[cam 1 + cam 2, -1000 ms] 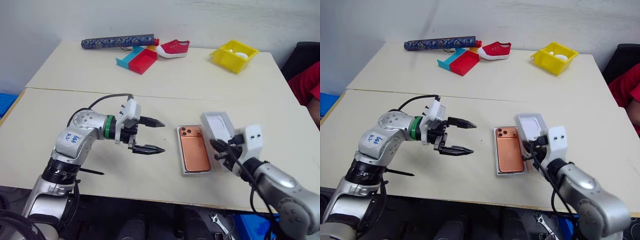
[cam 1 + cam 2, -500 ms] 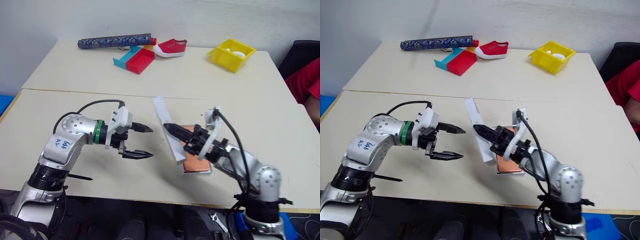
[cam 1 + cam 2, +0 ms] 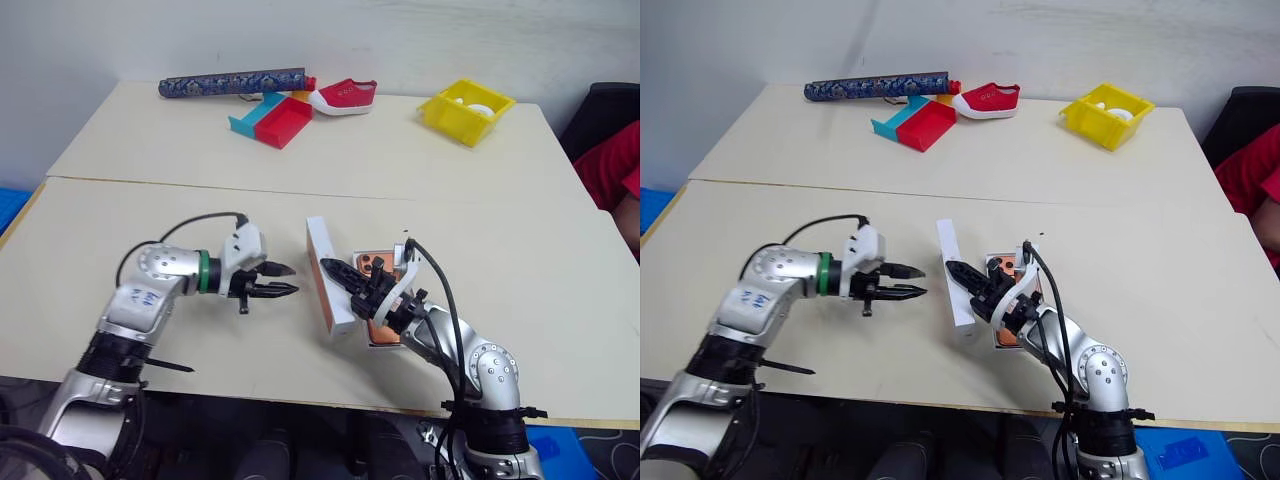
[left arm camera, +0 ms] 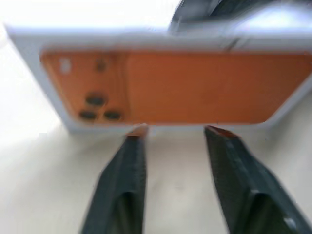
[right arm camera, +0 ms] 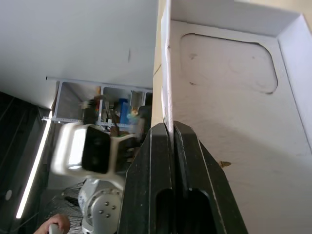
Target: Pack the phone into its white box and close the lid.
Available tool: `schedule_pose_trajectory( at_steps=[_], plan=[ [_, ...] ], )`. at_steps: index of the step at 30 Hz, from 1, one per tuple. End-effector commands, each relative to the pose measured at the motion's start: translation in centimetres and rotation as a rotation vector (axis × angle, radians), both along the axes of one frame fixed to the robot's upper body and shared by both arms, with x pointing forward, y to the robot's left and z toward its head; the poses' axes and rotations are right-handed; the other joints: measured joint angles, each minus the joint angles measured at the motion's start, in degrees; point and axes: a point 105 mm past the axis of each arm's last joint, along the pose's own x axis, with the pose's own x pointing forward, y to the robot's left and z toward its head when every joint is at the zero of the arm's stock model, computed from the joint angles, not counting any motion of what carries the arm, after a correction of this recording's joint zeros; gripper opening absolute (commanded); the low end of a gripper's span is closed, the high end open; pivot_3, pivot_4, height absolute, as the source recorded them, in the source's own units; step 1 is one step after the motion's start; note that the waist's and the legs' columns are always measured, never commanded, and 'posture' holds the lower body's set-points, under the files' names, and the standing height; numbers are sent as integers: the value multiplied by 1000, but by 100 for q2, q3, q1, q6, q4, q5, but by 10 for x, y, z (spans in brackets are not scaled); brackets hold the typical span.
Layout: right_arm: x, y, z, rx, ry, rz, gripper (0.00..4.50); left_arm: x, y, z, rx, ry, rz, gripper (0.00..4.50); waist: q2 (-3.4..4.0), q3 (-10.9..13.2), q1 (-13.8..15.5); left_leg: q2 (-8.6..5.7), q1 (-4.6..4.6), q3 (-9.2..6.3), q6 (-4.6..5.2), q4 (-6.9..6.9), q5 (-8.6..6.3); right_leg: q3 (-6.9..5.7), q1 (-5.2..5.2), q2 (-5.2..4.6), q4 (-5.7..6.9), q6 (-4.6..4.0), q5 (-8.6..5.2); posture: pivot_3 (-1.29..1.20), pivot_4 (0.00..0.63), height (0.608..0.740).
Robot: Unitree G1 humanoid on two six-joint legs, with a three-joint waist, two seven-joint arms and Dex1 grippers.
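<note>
The lid point(image 3: 322, 275) is held on its long edge above the table, and its orange phone picture faces my left gripper point(image 3: 293, 279). My right gripper point(image 3: 335, 270) is shut on the lid's wall, and the right wrist view shows its fingers point(image 5: 161, 161) pinching that wall beside the plain white inside point(image 5: 229, 97). Behind the lid lies the phone point(image 3: 372, 265) in the white box point(image 3: 370, 344), partly hidden by my right arm. My left gripper is just left of the lid. It is open by a narrow gap and holds nothing, and its fingertips point(image 4: 136, 134) are close to the lid's face point(image 4: 175, 83).
At the back of the far table are a yellow bin point(image 3: 468, 108), a red shoe point(image 3: 346, 95), red and teal trays point(image 3: 272, 118) and a patterned roll point(image 3: 235, 82). A person's red sleeve point(image 3: 612, 165) shows at the right edge.
My right gripper has lifted the lid, swung it left and tipped it on edge to the left of the phone. My left gripper has sunk toward the lid and its fingers have narrowed.
</note>
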Motion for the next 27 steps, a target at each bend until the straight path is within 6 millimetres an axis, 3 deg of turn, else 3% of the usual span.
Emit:
schedule_pose_trajectory(
  at_steps=[1,2,11,14,21,25,27],
  plan=[
    [-6,-8,-4,-30,-12,-38,0,7,-9,7,10,-64,-36,382,-1,0,2,0,-1,0,0,0,0,1,0,0,0,0,0,0,150,740],
    [-8,-10,-2,-30,-19,-45,0,7,-12,7,6,-62,-50,31,-2,-1,13,0,-1,0,0,0,0,0,-1,-1,0,0,0,0,150,740],
    [-21,-22,3,-116,-88,-72,0,8,-44,7,-32,-62,-137,31,-3,-3,9,-2,-2,1,2,3,-1,4,0,-4,-2,4,2,0,150,740],
    [-22,-27,4,-114,-86,-82,643,8,-54,8,-47,-62,-157,0,-4,-4,10,-1,-2,2,2,4,-1,5,0,-3,-1,5,3,0,150,740],
    [-38,-52,27,-177,-180,-119,3087,10,-70,9,-72,-60,-184,0,-5,-4,56,-3,-6,2,4,6,-1,5,0,-4,-7,10,6,0,150,740],
    [-57,-85,45,-293,-288,-142,4449,9,-82,9,-89,-58,-211,0,-3,-3,136,-2,-8,5,8,7,-3,6,2,-3,-12,14,8,0,150,740],
    [-66,-95,50,-344,-332,-128,4483,10,-88,9,-95,-59,-219,0,-5,-4,154,-2,-8,6,16,12,-6,6,7,-3,-16,17,10,0,150,740]
  ],
)
